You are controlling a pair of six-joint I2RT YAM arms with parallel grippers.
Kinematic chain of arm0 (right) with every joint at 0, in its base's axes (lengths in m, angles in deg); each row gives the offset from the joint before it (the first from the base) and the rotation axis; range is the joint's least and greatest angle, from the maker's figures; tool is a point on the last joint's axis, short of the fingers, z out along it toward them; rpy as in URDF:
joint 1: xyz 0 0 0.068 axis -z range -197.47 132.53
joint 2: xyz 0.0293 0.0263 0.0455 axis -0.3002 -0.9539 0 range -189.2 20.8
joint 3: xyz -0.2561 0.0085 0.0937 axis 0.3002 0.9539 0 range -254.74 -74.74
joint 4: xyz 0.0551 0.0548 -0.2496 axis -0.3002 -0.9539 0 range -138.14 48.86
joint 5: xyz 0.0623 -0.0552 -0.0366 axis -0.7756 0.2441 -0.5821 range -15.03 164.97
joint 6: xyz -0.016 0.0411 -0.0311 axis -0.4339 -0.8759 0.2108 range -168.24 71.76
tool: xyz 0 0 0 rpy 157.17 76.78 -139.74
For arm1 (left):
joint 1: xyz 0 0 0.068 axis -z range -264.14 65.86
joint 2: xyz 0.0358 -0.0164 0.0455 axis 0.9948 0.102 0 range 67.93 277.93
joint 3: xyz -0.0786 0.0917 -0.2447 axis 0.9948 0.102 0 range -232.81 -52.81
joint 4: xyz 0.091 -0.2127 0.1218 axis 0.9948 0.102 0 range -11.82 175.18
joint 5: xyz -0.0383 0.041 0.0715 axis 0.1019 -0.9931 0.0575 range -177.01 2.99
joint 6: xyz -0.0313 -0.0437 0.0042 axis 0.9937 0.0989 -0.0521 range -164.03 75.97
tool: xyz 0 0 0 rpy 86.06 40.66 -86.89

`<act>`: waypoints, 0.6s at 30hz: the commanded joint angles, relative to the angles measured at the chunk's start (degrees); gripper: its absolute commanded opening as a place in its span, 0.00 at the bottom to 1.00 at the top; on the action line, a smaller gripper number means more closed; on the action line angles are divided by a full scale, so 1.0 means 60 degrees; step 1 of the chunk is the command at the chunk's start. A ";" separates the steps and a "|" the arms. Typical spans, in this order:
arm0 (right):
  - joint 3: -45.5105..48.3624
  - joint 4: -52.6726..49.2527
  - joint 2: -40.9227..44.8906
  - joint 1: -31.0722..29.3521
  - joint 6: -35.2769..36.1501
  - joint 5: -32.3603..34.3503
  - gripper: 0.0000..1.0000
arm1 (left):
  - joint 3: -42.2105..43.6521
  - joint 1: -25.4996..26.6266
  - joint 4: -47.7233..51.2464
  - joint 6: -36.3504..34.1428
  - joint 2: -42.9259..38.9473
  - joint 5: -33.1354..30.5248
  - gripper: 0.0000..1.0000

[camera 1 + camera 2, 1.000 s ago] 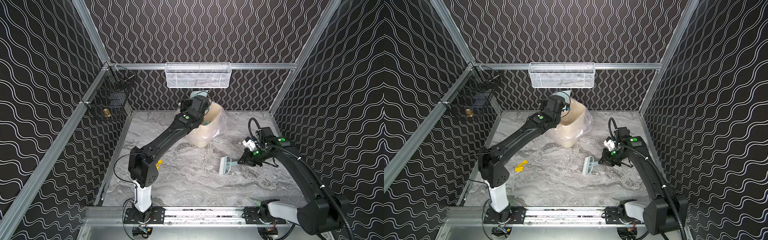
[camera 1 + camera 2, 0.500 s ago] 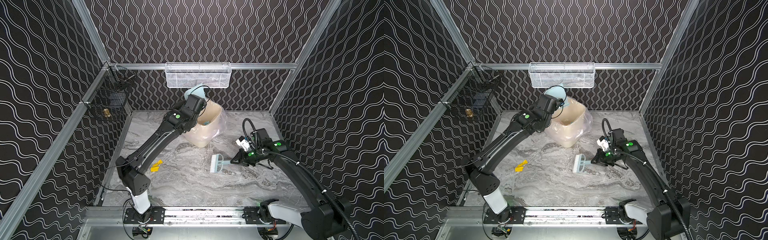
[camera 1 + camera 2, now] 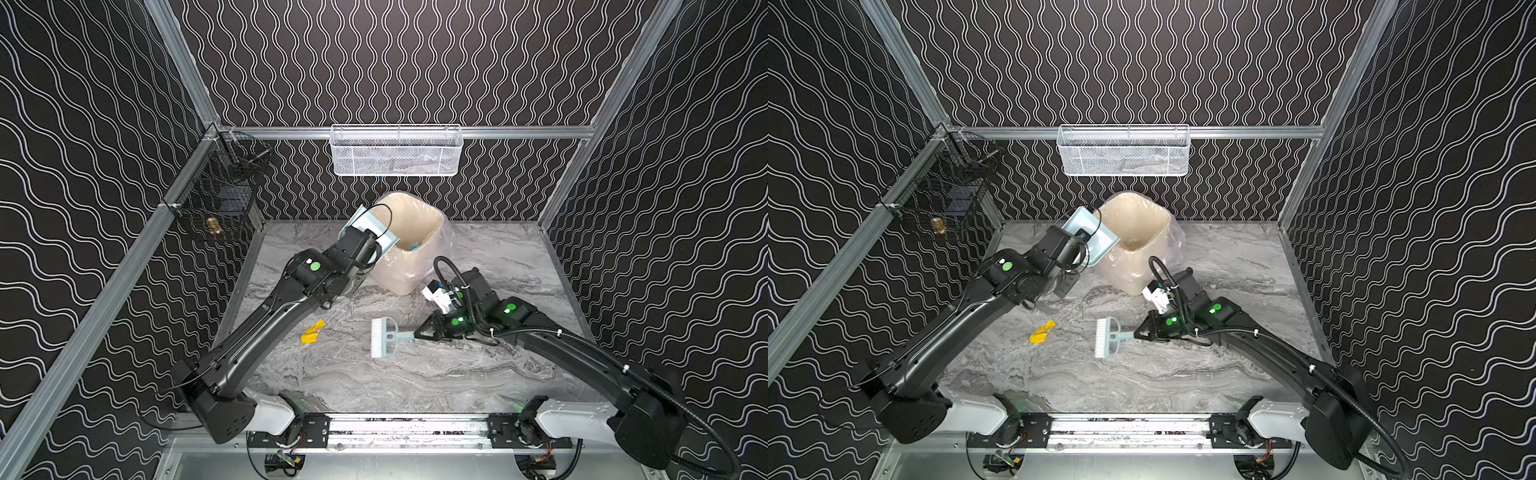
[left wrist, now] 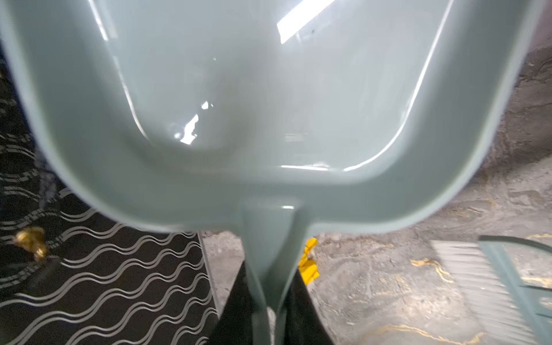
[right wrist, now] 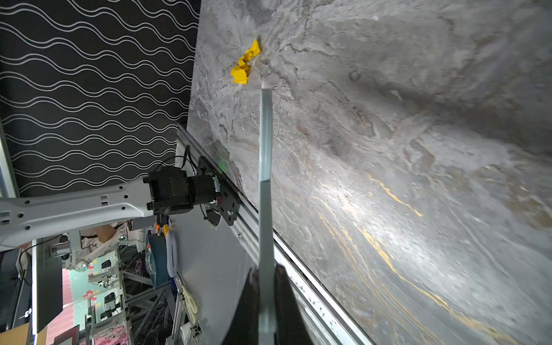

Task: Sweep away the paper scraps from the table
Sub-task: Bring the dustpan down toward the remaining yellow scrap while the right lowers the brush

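Both top views: dustpan at bin, brush mid-table

The marble table fills the lower frame; the bin stands upper centre. The left gripper clamps the dustpan, tilted over its rim. The right gripper clasps the brush at centre; yellow paper scraps lie left of it.

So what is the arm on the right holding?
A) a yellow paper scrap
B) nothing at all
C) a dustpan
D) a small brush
D: the right gripper is shut on the handle of the brush, whose white bristles face the yellow paper scrap.
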 commanded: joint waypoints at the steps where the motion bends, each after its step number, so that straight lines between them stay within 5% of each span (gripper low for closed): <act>1: 0.0031 0.2371 -0.0550 -0.0510 -0.0716 0.0169 0.00 | 0.0417 -0.0258 0.0317 0.1065 -0.0612 0.0634 0.00; 18: -0.2744 0.6501 -0.5937 -0.2411 -0.2406 0.0744 0.00 | 0.1343 -0.1385 0.1134 0.1136 -0.2062 0.1401 0.00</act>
